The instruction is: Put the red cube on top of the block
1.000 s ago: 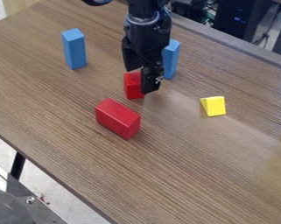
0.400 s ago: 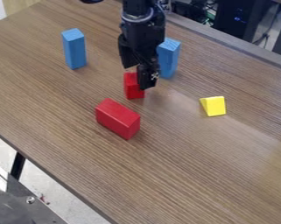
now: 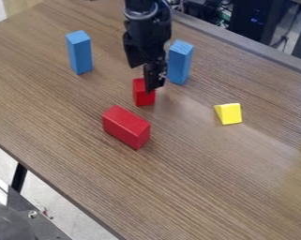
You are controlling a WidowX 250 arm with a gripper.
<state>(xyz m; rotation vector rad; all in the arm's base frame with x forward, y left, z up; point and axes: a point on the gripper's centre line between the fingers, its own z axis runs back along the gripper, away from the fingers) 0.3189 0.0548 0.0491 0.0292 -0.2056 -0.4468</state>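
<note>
The red cube (image 3: 140,96), flat-faced with straight edges, stands on the wood-grained table (image 3: 196,173), on the far side of the long, smooth red block (image 3: 124,125). The black gripper (image 3: 142,79) is over it with fingers spread apart; the right one covers a part of the cube's right side, but if they touch, I cannot tell.

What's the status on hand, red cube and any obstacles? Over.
Hand open, at the red cube. Cube on the table, not stacked. Possible snag: upright blue block close by the hand.
</note>
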